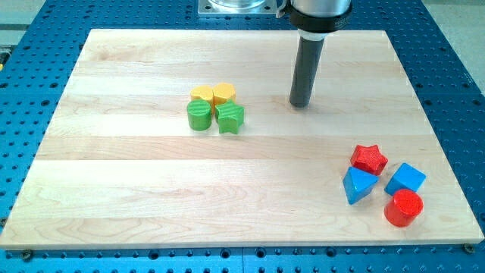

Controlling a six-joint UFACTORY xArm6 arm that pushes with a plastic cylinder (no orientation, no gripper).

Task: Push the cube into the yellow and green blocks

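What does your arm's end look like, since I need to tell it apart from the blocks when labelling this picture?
It ends in a straight, dark grey cylindrical rod, smooth and matte, with no markings or cables visible. Its top sits in a whitish round collar with a wider black ring and a silvery metal part above, at the view's top edge. The rod keeps one width down to my tip, which is flat and blunt. No gripper or fingers.

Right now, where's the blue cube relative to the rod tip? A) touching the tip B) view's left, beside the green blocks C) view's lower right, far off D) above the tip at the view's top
C: the blue cube sits among the red and blue blocks at the view's lower right, well apart from my tip, which stands right of the yellow and green cluster.
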